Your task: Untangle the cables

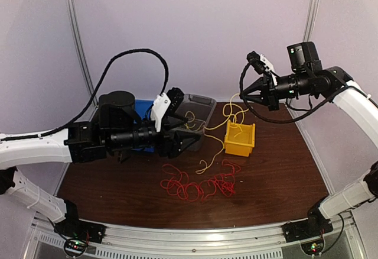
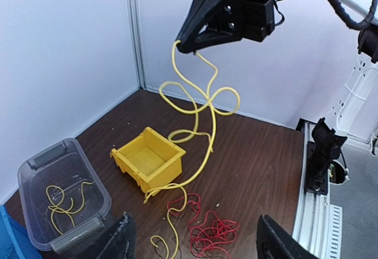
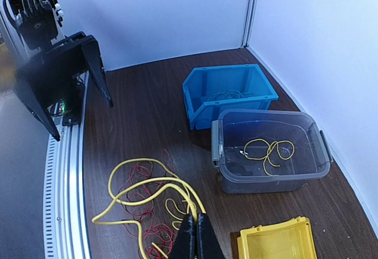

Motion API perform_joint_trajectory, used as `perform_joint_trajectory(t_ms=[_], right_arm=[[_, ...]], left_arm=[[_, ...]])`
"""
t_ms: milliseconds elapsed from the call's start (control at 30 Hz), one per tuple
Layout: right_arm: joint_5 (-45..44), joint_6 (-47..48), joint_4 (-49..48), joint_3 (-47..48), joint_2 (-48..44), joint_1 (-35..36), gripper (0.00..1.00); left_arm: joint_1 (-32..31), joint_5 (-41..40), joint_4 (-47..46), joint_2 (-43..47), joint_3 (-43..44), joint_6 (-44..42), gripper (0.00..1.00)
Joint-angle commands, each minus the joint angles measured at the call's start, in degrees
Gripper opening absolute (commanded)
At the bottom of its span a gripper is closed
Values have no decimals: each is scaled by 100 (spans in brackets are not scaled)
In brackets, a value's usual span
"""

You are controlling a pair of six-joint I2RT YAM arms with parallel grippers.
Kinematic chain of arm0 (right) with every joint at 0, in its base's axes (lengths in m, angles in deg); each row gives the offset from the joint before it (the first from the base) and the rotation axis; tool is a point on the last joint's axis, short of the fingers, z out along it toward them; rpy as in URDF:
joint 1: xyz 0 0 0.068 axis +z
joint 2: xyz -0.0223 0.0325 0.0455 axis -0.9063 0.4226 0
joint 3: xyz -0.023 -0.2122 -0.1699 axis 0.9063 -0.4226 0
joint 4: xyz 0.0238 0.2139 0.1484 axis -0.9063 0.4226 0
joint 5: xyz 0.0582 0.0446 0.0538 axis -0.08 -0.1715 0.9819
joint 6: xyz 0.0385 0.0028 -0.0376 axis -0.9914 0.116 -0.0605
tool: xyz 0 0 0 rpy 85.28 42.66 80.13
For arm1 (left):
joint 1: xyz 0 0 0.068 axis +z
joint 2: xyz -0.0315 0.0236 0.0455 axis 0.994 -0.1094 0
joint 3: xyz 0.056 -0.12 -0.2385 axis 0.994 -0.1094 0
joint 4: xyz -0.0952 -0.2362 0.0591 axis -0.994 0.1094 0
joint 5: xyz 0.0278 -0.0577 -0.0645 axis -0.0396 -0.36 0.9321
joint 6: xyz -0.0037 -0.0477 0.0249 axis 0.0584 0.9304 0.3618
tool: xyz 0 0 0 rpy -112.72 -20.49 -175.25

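Right gripper (image 1: pixel 243 95) high, clamped on yellow cable (image 2: pixel 212 130), which trails toward 7 o'clock to red cables (image 1: pixel 199 186). Left gripper (image 2: pixel 196 220) wide; red cables at its 5 o'clock.

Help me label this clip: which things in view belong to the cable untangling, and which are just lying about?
Part of the job:
- yellow cable, hanging from the shut right gripper
- red cables, a loose tangle
- left gripper, open

Lying about:
- yellow bin
- grey tub
- blue bin
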Motion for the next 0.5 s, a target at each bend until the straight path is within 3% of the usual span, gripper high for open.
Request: perform_joint_trajectory(t_ms=[0, 67, 167, 300, 467], right_arm=[[35, -88, -48, -5, -40, -18, 0], [59, -119, -42, -15, -38, -16, 0], [111, -186, -62, 1, -38, -17, 0], [237, -263, -83, 68, -51, -15, 0], [233, -345, -144, 213, -108, -59, 0]], left_arm=[[11, -585, -1283, 45, -249, -589, 71], [15, -477, -1374, -291, 87, -907, 70], [15, 125, -774, -1063, 929, -1407, 69], [14, 96, -314, -1915, 1495, -1557, 66], [12, -397, -463, -2217, 1470, -1533, 48]])
